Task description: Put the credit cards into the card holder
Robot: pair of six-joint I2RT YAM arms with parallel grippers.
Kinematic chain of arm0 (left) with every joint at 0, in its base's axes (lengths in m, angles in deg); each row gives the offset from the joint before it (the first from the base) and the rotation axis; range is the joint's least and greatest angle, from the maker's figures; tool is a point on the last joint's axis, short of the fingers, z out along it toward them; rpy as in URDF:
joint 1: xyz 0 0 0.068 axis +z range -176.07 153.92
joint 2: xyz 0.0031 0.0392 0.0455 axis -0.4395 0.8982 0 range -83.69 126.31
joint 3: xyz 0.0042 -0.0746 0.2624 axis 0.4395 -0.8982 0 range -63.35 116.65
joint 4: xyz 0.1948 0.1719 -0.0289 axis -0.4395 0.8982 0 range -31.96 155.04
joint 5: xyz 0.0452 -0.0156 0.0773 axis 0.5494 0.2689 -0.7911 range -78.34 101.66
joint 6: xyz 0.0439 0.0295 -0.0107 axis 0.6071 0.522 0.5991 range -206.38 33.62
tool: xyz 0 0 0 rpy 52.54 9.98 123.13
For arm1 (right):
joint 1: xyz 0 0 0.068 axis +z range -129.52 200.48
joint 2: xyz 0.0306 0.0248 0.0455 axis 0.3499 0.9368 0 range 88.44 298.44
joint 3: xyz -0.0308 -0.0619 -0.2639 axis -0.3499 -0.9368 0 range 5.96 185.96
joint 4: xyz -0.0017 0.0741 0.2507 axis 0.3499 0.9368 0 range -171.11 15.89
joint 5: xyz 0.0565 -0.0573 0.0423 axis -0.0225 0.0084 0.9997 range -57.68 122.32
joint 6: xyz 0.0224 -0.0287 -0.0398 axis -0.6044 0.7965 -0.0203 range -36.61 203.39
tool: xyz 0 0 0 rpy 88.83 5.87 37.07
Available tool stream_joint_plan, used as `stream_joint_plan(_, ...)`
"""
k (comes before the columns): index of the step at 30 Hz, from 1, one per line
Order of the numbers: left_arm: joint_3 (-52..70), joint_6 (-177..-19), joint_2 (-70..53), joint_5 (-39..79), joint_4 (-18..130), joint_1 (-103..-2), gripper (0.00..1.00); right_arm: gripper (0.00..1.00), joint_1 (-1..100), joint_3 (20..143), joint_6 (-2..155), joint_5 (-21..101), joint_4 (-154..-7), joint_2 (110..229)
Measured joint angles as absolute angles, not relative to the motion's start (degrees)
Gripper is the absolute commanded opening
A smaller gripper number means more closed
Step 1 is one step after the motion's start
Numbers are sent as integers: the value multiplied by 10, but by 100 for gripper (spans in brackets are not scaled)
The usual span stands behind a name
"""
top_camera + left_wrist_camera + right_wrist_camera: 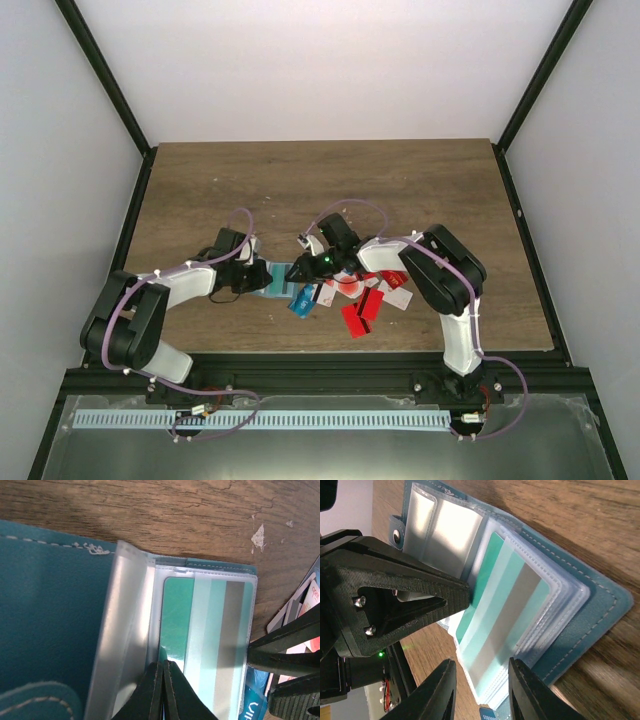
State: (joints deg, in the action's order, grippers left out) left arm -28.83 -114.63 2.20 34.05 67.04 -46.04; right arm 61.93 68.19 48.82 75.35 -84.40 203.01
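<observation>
Nearest the cam in the top view is a pale slotted strip (260, 420), then a black rail (320, 372) w/ both arm bases bolted on, then the bench (330, 180), brown wood-grain planks. The loose credit cards (365, 300) sit in a messy pile near the front edge under the right arm (450, 285): red, white, one blue, some overlapping. Just left of the pile and a touch further back is the card holder (272, 277), lying open on the bench btw the two pincers. Top view only gives a teal blob there, so the wrist cams do the rest. Left wrist cam shows a teal cover w/ pale stitching, clear sleeves (127, 630) folded up, and a teal-green card (210, 645) w/ pale and grey stripes inside a sleeve. Left pincer (163, 664) is fully closed, tips pressed together right at that card's edge; can't tell if a sleeve is pinched in there. It also shows a white scuff (258, 535) in the wood that the other views don't. Right wrist cam adds the snap button (396, 535) on the holder's tab and the sleeves fanned like pages. Right pincer (482, 680) is part-way open, one finger each side of the striped card's near end, contact unclear. Beyond that it's bare wood, then white walls (320, 60) w/ black frame posts (110, 80).
</observation>
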Motion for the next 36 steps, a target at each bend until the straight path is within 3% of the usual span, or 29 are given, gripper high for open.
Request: stream_joint_plan(36,-289,-1147,24,338,666,-460,4,32,623,703,487,763,-845,2032)
